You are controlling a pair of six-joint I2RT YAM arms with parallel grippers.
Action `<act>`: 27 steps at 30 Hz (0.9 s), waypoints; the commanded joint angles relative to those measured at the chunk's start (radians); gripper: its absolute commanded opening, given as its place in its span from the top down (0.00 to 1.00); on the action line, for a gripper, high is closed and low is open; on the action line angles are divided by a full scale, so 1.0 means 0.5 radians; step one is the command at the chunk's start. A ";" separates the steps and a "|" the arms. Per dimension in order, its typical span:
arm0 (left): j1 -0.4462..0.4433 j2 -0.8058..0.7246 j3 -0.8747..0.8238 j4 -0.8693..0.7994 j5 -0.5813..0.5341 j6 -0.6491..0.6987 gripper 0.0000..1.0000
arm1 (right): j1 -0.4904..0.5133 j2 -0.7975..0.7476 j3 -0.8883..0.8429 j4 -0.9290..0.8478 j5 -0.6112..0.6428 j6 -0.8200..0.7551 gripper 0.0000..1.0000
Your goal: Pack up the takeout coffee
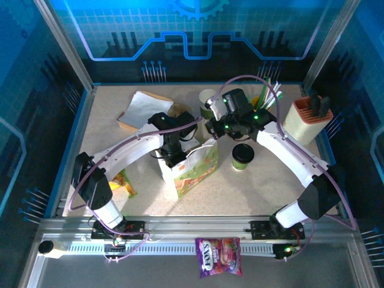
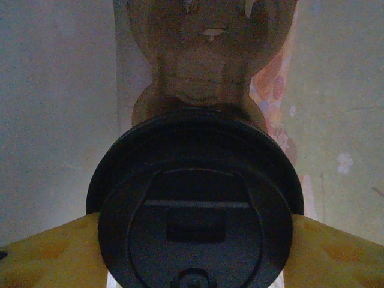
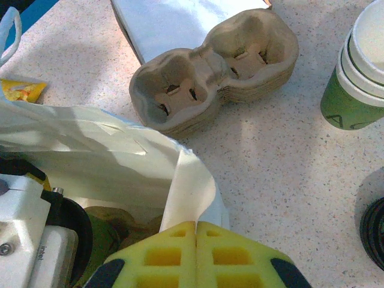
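Coffee cup [image 2: 195, 198] in grip of left claw [image 2: 193, 255]; right claw [image 3: 196, 231] tight on bag rim [image 3: 187, 180].

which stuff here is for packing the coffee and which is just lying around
For the job: lidded cup in left gripper, second lidded cup, paper bag pinched by right gripper.
Lying about: spare carrier stack, empty cups, sweets packet.

A black-lidded green cup [image 1: 242, 156] stands on the table [image 1: 270, 192] just beside the printed bag [image 1: 195, 171]
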State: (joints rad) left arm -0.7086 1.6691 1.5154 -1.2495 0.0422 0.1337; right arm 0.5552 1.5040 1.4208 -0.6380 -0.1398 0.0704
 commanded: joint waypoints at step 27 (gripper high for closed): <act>0.014 0.040 -0.040 0.008 0.067 0.023 0.44 | 0.003 0.047 -0.021 -0.028 -0.009 -0.003 0.94</act>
State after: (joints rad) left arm -0.7086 1.6695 1.5154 -1.2495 0.0429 0.1337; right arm 0.5552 1.5040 1.4208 -0.6373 -0.1417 0.0708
